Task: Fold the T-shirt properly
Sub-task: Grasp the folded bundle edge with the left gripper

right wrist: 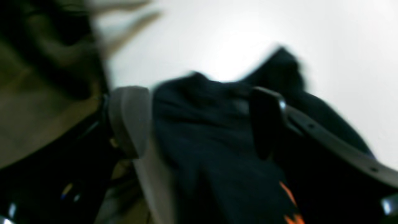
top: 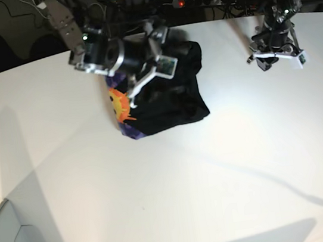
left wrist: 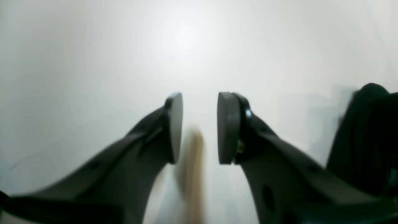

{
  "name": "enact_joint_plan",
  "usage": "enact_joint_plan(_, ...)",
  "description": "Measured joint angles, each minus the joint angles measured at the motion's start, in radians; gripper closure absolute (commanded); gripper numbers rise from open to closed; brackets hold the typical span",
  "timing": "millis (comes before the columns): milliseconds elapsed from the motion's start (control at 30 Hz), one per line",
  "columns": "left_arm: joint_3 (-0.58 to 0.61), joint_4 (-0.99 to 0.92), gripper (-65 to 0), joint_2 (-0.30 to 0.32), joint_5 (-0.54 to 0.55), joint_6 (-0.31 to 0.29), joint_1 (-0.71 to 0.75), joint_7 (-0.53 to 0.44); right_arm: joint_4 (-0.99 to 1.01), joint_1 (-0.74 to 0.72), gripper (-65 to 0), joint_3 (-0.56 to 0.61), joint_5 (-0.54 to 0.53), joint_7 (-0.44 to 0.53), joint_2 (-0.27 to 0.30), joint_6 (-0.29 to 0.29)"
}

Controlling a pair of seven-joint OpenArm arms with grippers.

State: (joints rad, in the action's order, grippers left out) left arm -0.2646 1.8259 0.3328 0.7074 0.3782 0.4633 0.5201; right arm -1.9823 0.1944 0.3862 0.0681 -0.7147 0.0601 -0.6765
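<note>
Right tool: the right tool (right wrist: 199, 121) had its jaws spread wide, held well above the T-shirt (right wrist: 214, 149) with nothing between them; the blurred wrist view did not show the pads pinching the cloth, so I judged it released and not yet gripping.
Why there: it hung over the T-shirt's far edge in the base view (top: 143, 75), probably lining up to catch a hem or sleeve for a fold.
Left tool: the left tool (left wrist: 199, 127) stood partly spread with nothing between its pads (left wrist: 228, 127), only bare tabletop (left wrist: 93, 62) beyond them.
Where it sat: well apart from the T-shirt, toward the tabletop's far edge (top: 275, 51), seemingly parked out of the way or waiting its turn.
T-shirt: the T-shirt (top: 167, 99) lay fairly flat, folded into a dark, compact shape on the tabletop (top: 218, 179), under the right tool, with the orange sun-face print (top: 118, 105) and a purple patch showing on the side away from the left tool.
Progress: judged well along; the cloth was fairly flat, already folded into a compact shape.
Risk: a grab on folded cloth could take several layers at once.
</note>
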Motion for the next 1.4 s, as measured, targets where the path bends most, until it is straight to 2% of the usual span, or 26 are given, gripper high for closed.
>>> enact_joint_plan(100, 0.000, 0.045, -19.4, -0.005, -0.001, 0.000, 0.003, 0.001, 0.000, -0.001, -48.0, -0.054, -0.002, -0.006, -0.003, 0.000)
enact_joint_plan(233, 0.008, 0.141, -28.5, -0.016, 0.000, 0.004, -0.002, 0.002, 0.000, -0.002, -48.0, -0.131, 0.000, -0.004, -0.008, 0.000)
enact_joint_plan(367, 0.115, 0.177, -36.9, -0.056, -0.004, 0.003, -0.069, 0.001, 0.000, 0.008, -48.1, -0.192, -0.002, -0.003, -0.011, 0.000)
enact_joint_plan(533, 0.330, 0.192, -37.1, -0.056, 0.000, 0.002, -0.126, -0.011, 0.000, 0.010, -48.0, -0.283, -0.010, -0.007, -0.008, 0.000)
enact_joint_plan(700, 0.460, 0.190, -37.1, -0.071, 0.000, 0.002, -0.131, -0.004, 0.000, 0.036, -48.1, -0.434, 0.002, -0.021, -0.008, 0.000)
enact_joint_plan(900, 0.494, 0.124, -37.1, -0.077, -0.003, 0.003, -0.140, -0.015, 0.000, 0.044, -48.1, -0.507, -0.001, -0.011, -0.008, 0.000)
enact_joint_plan(1133, 0.498, -0.032, -37.1, -0.137, -0.003, 0.003, -0.204, -0.013, 0.000, 0.050, -48.1, -0.509, -0.001, -0.012, -0.011, 0.000)
enact_joint_plan(1400, 0.494, -0.045, -37.1, -0.120, 0.000, 0.000, -0.211, -0.013, 0.002, 0.051, -48.0, -0.509, -0.001, -0.011, -0.006, 0.000)
